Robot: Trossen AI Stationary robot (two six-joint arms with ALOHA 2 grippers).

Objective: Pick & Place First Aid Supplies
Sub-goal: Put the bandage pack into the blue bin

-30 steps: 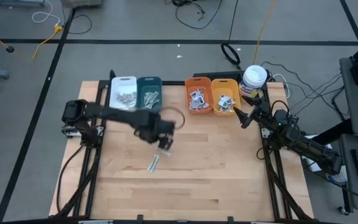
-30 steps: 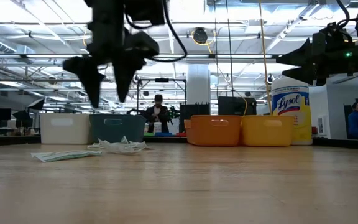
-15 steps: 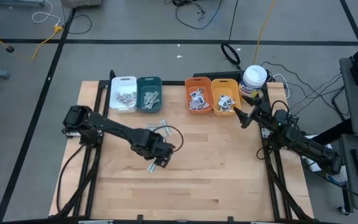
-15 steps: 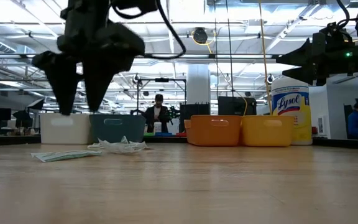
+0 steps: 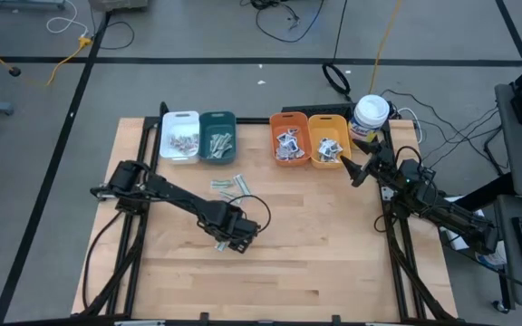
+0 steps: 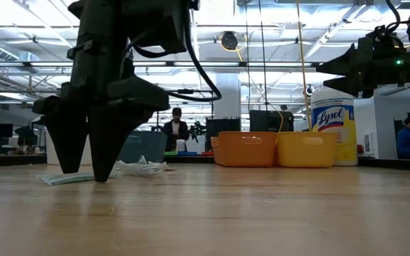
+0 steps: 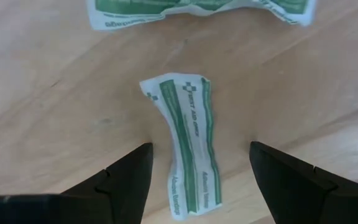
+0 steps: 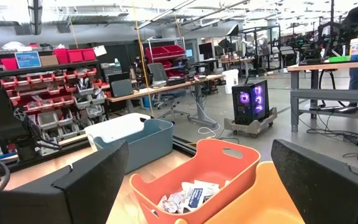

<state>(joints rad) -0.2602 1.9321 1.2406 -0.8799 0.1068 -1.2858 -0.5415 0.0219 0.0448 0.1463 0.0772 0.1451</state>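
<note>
A narrow pale-green and white strip packet [image 7: 188, 146] lies flat on the wooden table, alone near the middle left [image 5: 221, 244]. My left gripper [image 7: 197, 180] points straight down over it, open, one finger on each long side of the strip and touching nothing; its tips hang close to the tabletop [image 6: 85, 171]. A few more green strips [image 5: 229, 186] lie loose just behind it, toward the bins. My right gripper [image 5: 352, 172] waits open and level at the far right, beside the orange bins.
Along the far edge stand a white bin [image 5: 180, 136], a teal bin [image 5: 217, 136], an orange bin [image 5: 288, 140] and a yellow-orange bin [image 5: 328, 140], each holding packets. A white canister [image 5: 371, 115] stands at the far right corner. People show in the room beyond.
My left gripper has moved from in front of the teal bin toward the table's near edge and down, ending low over the lone green strip with a finger on each side. The loose strips behind it, hidden by the arm before, now show.
</note>
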